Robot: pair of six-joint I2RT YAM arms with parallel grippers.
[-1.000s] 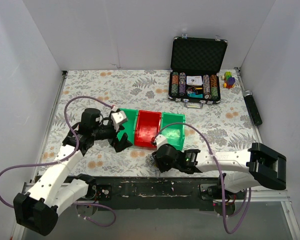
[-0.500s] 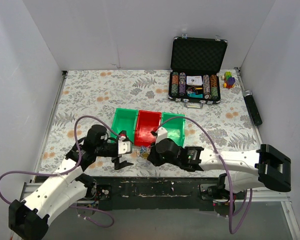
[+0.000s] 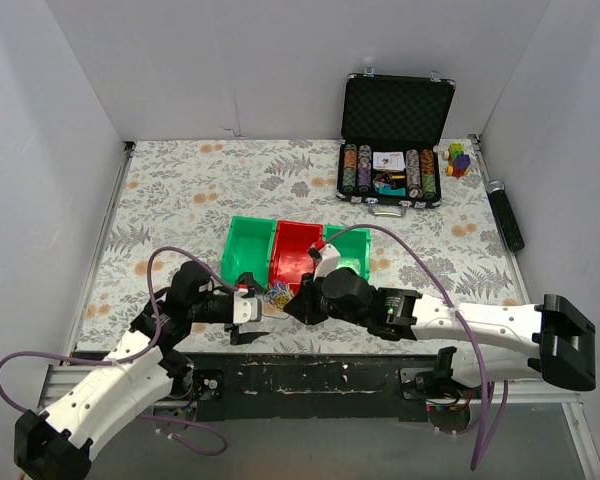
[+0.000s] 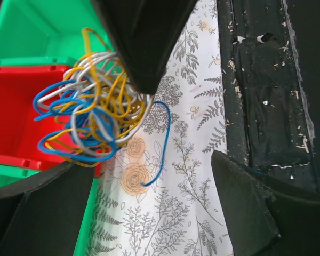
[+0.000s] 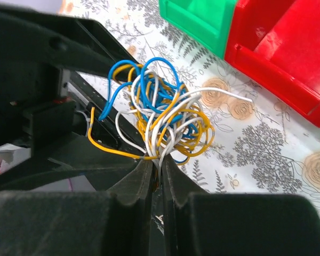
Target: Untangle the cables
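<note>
Over the floral table (image 3: 180, 190), just in front of the red bin (image 3: 295, 258), the cables (image 5: 160, 122) (a yellow, white and blue knot) are pinched by the right gripper (image 5: 156, 160); the left gripper (image 4: 149, 176) is spread wide beside them.

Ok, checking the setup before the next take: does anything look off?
Only the cables: a yellow, white and blue knot pinched in the right gripper, near the red bin, one blue end trailing loose. The table's black front edge is chipped.

Top camera looks down; both wrist cameras closely share cables (image 4: 90, 113).
</note>
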